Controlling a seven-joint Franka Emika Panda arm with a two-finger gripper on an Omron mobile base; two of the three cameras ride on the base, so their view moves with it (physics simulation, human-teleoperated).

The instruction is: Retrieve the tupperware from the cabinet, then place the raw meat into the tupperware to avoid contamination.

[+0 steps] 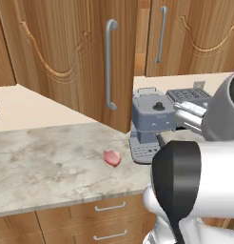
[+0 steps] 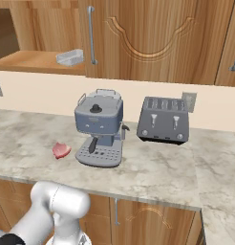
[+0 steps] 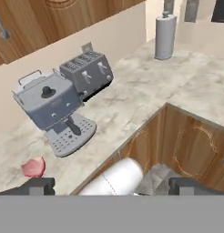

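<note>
Your gripper (image 3: 111, 185) hangs with jaws wide apart, holding nothing. The tupperware (image 2: 70, 57) sits near the shelf's front edge in the open cabinet (image 2: 40, 61); it looks light, thin, slippery, so pinch one wall. The raw meat (image 2: 61, 150), soft, lies mid-counter beside the coffee machine (image 2: 99, 127).

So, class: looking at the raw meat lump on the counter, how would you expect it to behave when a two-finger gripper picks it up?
The raw meat looks small, rounded and irregular, so it probably weighs little and would likely squash rather than stay stiff. Its glossy pink surface suggests it may slip between hard fingers. It sits low and flat on the counter, so tipping or rolling seems unlikely.
</note>
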